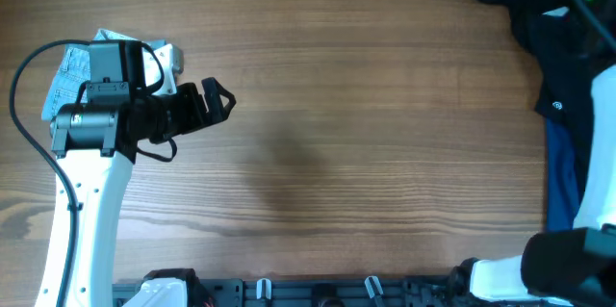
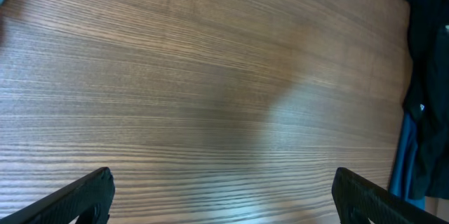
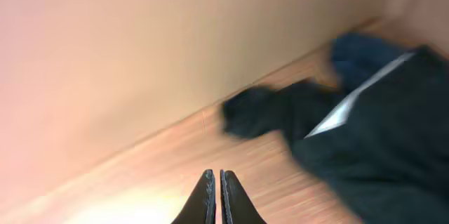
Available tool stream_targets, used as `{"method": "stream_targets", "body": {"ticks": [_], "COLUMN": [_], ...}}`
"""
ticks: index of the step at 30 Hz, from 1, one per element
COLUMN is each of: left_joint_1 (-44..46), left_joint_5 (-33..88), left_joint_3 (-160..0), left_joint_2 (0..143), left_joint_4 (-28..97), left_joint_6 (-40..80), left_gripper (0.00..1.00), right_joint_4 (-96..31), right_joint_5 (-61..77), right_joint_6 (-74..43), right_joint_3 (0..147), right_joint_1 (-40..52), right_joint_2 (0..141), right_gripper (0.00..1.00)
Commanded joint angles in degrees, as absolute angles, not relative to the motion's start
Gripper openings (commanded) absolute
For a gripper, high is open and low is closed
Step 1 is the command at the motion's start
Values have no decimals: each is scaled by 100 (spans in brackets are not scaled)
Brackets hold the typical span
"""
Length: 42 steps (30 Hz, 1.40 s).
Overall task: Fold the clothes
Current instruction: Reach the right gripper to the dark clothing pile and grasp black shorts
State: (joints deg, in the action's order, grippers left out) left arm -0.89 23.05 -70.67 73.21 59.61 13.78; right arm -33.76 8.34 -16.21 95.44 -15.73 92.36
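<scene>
1. my left arm comes in over the left side of the table (image 1: 346, 76). the left gripper (image 1: 219, 103) hovers over bare wood, fingers spread wide, holding nothing.
2. my right gripper (image 3: 216, 182) points toward the far right corner, fingertips pressed together, nothing between them.
3. the black shorts (image 3: 379, 147) lie crumpled and unfolded in that corner, with a pale strip showing. the wrist view is blurred.

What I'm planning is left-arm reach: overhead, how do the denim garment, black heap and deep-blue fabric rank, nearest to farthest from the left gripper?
From the left gripper:
1. denim garment, left side, partly under the arm.
2. black heap, far-right top corner.
3. deep-blue fabric, right edge, below the heap.
</scene>
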Motion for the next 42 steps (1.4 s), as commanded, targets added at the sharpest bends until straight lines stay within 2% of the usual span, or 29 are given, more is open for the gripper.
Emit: {"method": "stream_targets", "body": {"ticks": [1, 4, 5, 6, 8, 9, 11, 18, 29, 33, 34, 37, 38, 40, 42], "left_joint_1": [-130, -130, -130, -130, -130, -130, -130, -130, -128, -128, -128, -128, -128, -128, -128], "left_joint_5": [2355, 2355, 2357, 2355, 2355, 2355, 2355, 2359, 2469, 2602, 2637, 2637, 2639, 2639, 2637], "left_joint_3": [-7172, -7172, -7172, -7172, -7172, -7172, -7172, -7172, -7172, -7172, -7172, -7172, -7172, -7172, -7172], "left_joint_2": [7308, 7275, 7277, 7277, 7277, 7277, 7277, 7277, 7277, 7277, 7277, 7277, 7277, 7277, 7277], "left_joint_4": [5953, 6075, 6130, 6163, 6160, 6143, 6097, 6093, 6090, 6088, 6090, 6090, 6090, 6090, 6090], "left_joint_6": [1282, 1280, 1256, 1236, 1236, 1238, 1238, 1243, 1243, 1243, 1243, 1243, 1243, 1243, 1243], "left_gripper": [100, 100, 100, 100, 100, 100, 100, 100, 100, 100, 100, 100, 100, 100, 100], "right_joint_4": [-3734, -3804, -3822, -3844, -3837, -3817, -3642, -2779, -2204, -2097, -2099, -2123, -2147, -2244, -2418], "right_joint_5": [1319, 80, -145, -449, -1229, -1409, -1466, -1638, -1979, -2443, -2580, -2650, -2803, -2882, -2834], "right_joint_6": [-1234, -1205, -1214, -1214, -1223, -1247, -1356, -1369, -1140, -1041, -1002, -788, -794, -797, -1057], "right_joint_3": [9572, 9572, 9572, 9561, 9511, 9511, 9511, 9513, 9513, 9513, 9513, 9513, 9513, 9520, 9542], "right_joint_1": [-819, -471, -499, -565, -742, -805, -1022, -1516, -1787, -1787, -1787, -1787, -1787, -1787, -1785], "right_joint_2": [9260, 9295, 9347, 9450, 9826, 10022, 10634, 12219, 12816, 12844, 12851, 12864, 12864, 12844, 12772], "right_gripper": [4, 4, 7, 14, 60, 72, 81, 87, 90, 88, 83, 59, 36, 6, 4]}}
